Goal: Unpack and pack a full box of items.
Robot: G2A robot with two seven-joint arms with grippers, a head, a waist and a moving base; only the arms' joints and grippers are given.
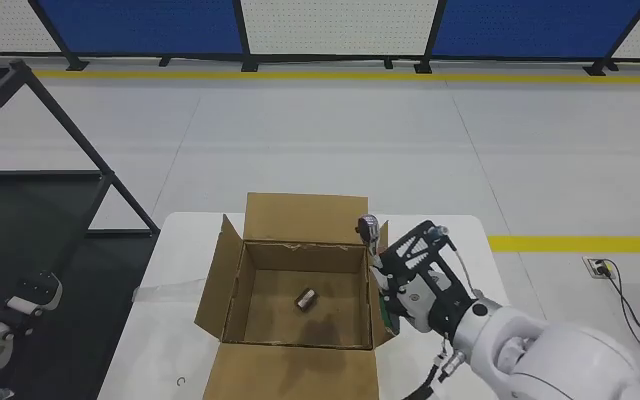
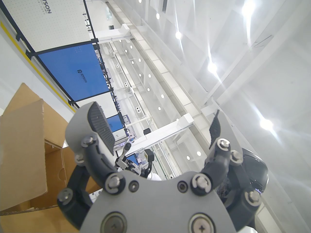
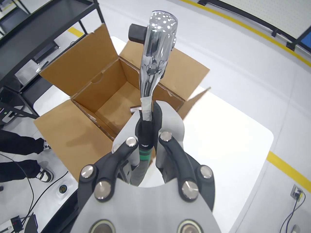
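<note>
The right gripper (image 3: 147,116) has its fingers closed on the dark handle of the ratchet wrench (image 3: 155,56), held upright beside the open box (image 1: 222,290) near the counter's (image 1: 170,300) far edge; it is judged stiff, top-heavy and chrome-slick, so grasp the handle; the left gripper (image 2: 156,117) gapes empty.

- A pale grey floor (image 1: 330,140) runs to the back, glossy under the lights.
- A yellow line (image 1: 330,74) is painted on it along the foot of the partitions. Another yellow strip (image 1: 565,243) lies off to one side.
- Blue panels (image 1: 140,25) and white pegboard panels (image 1: 335,25) stand in black frames (they alternate along the back).
- A black metal rack (image 1: 70,160) stands beside the white table (image 1: 165,340), which has rounded corners.
- A floor socket (image 1: 597,266) has a cable plugged in.
- The white ceiling (image 2: 243,98) carries long beams and rows of round lights (image 2: 178,35).
</note>
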